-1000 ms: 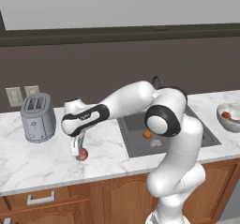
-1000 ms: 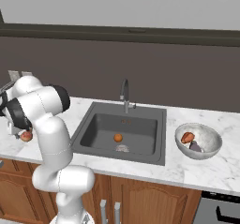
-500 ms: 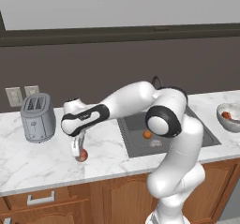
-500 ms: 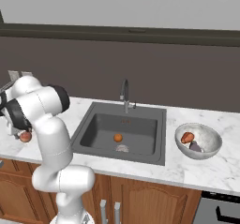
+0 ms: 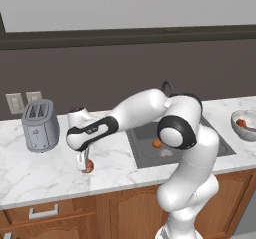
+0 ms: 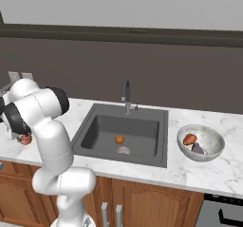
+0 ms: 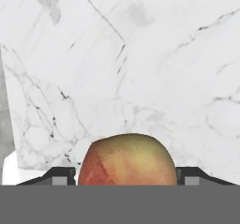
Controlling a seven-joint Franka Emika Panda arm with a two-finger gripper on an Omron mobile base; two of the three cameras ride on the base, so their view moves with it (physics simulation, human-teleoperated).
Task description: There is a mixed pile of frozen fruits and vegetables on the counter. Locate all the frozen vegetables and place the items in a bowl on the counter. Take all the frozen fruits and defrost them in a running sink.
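A reddish-pink apple-like frozen fruit (image 7: 126, 160) rests on the white marble counter (image 7: 140, 54) near its front edge. My gripper (image 7: 125, 176) points down over it, and both fingertips (image 7: 61, 175) press against its sides, shut on it. The left base view shows that fruit (image 5: 89, 167) under the gripper (image 5: 84, 166), left of the sink (image 5: 145, 155). A round orange fruit (image 6: 119, 139) lies in the dark sink (image 6: 95, 131). At the right, the pale bowl (image 6: 216, 147) holds the orange-red root (image 6: 189, 138) and the purple eggplant (image 6: 197, 148).
A silver toaster (image 5: 40, 125) stands at the back left of the counter, below wall outlets (image 5: 22, 101). The gooseneck faucet (image 6: 126, 95) rises behind the sink. My arm's elbow (image 5: 175, 133) hangs over the sink's near side.
The fingers have come in from wide open onto the sides of the apple-like fruit. The arm has shifted slightly; the base has stayed in place.
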